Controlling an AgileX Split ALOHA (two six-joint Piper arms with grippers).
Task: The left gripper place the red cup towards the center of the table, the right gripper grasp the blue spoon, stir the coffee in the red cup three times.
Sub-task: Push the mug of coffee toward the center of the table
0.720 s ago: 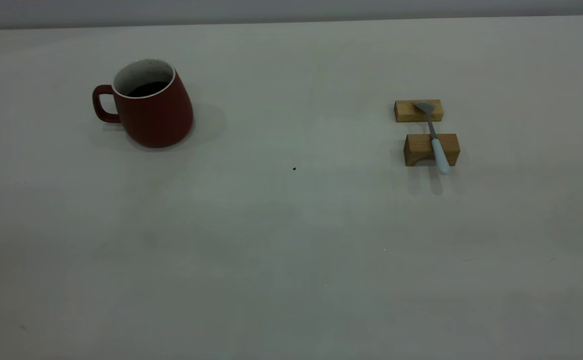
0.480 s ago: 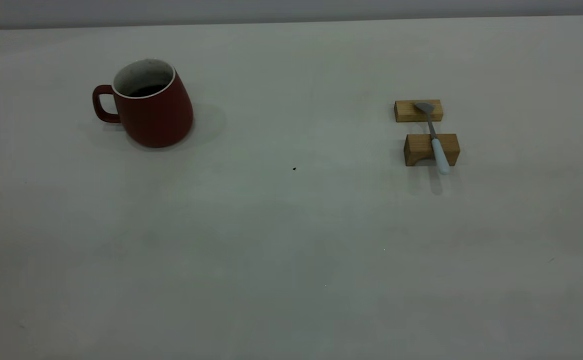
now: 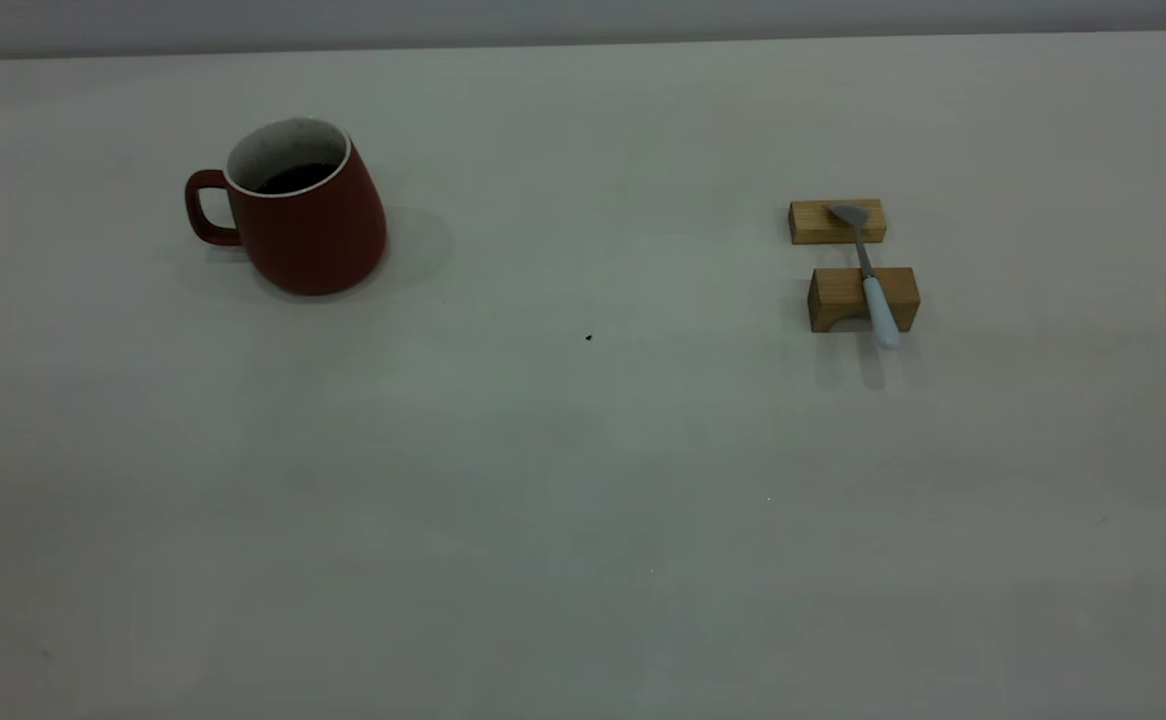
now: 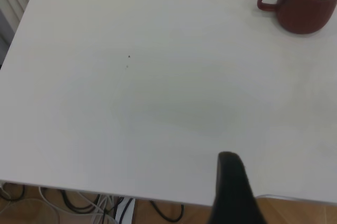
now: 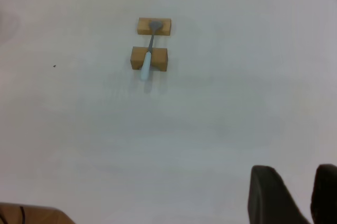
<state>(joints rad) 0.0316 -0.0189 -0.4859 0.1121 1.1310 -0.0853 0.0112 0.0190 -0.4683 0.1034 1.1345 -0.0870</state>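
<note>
The red cup (image 3: pixel 308 225) stands upright at the table's (image 3: pixel 583 480) far left, handle pointing outward, dark coffee (image 3: pixel 293 178) inside. The blue spoon (image 3: pixel 873 290) lies across two wooden blocks at the right, its bowl on the far block. Neither gripper appears in the exterior view. In the left wrist view the left gripper (image 4: pixel 295 197) hovers by the table's edge, open, one finger (image 4: pixel 231 192) showing, far from the cup (image 4: pixel 305 5). In the right wrist view the right gripper (image 5: pixel 308 182) is open with nothing between its fingers, well away from the spoon (image 5: pixel 147 60).
The far wooden block (image 3: pixel 811 222) and the near arched block (image 3: pixel 838 298) carry the spoon. A tiny dark speck (image 3: pixel 588 337) marks the table's middle. Cables (image 4: pixel 79 203) hang below the table edge in the left wrist view.
</note>
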